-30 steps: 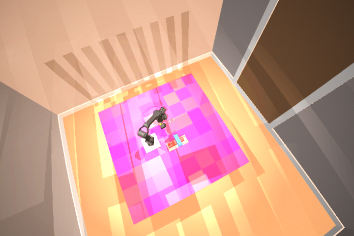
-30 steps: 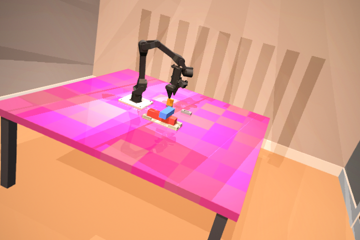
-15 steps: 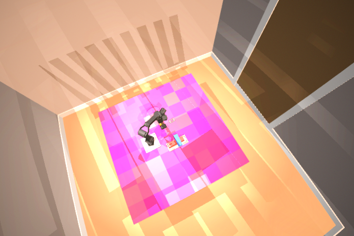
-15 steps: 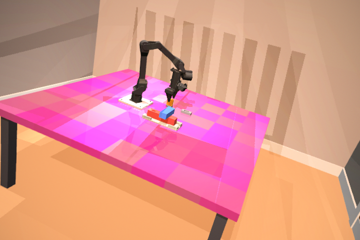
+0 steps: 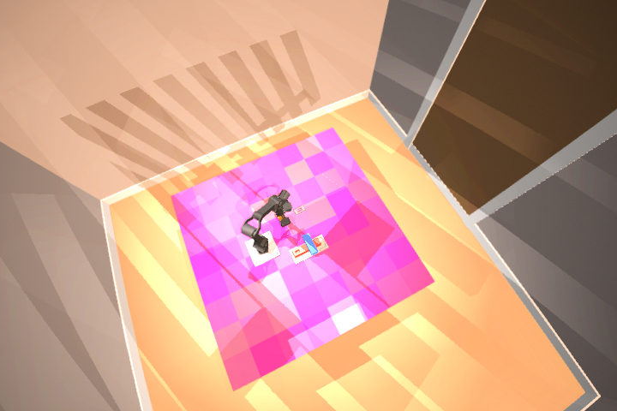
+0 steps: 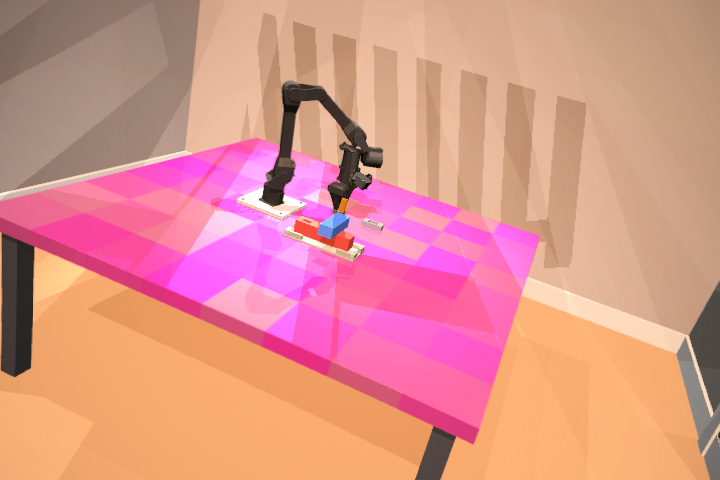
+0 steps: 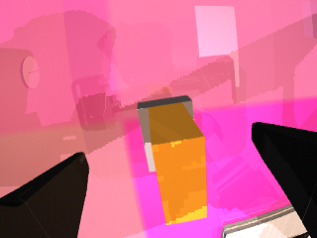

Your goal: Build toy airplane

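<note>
The red fuselage (image 5: 296, 252) (image 6: 306, 227) lies in the pale cradle (image 6: 356, 254). The blue wing (image 5: 310, 243) (image 6: 333, 225) lies crosswise on top of the fuselage; its tab is hidden, and I cannot tell how fully it sits. The orange tail fin (image 6: 343, 204) (image 7: 180, 178) stands upright off the fuselage, behind the cradle in the exterior view, with a small grey holder (image 7: 144, 119) around its far end in the wrist view. My gripper (image 7: 170, 147) is open and empty, pointing down over the fin, with one finger out to each side of it.
A small pale slotted block (image 5: 299, 210) (image 6: 372, 224) lies on the magenta checkered table (image 5: 348, 314) (image 6: 259, 305), away from the cradle. The arm's white base plate (image 5: 256, 260) (image 6: 247, 202) stands beside the cradle. Its edge (image 7: 269, 223) shows at lower right in the wrist view.
</note>
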You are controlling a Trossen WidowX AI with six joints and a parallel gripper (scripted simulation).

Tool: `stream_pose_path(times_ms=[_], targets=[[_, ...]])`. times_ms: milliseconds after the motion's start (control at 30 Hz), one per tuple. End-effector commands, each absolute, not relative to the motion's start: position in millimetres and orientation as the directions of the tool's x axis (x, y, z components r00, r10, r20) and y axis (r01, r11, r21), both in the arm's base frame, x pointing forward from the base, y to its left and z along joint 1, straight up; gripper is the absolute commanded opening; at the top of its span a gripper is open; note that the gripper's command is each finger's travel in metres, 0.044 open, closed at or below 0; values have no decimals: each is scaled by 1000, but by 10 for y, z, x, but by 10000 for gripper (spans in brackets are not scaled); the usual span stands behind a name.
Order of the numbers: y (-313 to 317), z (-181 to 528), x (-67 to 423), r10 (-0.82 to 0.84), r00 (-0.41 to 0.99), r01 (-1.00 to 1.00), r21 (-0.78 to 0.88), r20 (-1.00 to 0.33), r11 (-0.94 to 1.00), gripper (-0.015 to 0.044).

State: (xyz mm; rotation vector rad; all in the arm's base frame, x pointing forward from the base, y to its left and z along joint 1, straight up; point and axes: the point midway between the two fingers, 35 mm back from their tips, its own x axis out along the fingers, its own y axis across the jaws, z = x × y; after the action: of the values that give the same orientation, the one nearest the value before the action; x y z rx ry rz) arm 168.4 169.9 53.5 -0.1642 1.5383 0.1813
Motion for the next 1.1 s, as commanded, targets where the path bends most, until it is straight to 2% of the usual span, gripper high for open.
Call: stream_pose_path(times_ms=[0, 467, 700, 1067], targets=[[1688, 477, 1666, 11, 16, -214, 8, -1000, 977, 414], [1688, 477, 1666, 11, 16, -214, 8, -1000, 977, 46], [1688, 477, 1666, 11, 16, -214, 8, -1000, 977, 0], [1731, 766, 1707, 12, 16, -214, 8, -1000, 977, 0]])
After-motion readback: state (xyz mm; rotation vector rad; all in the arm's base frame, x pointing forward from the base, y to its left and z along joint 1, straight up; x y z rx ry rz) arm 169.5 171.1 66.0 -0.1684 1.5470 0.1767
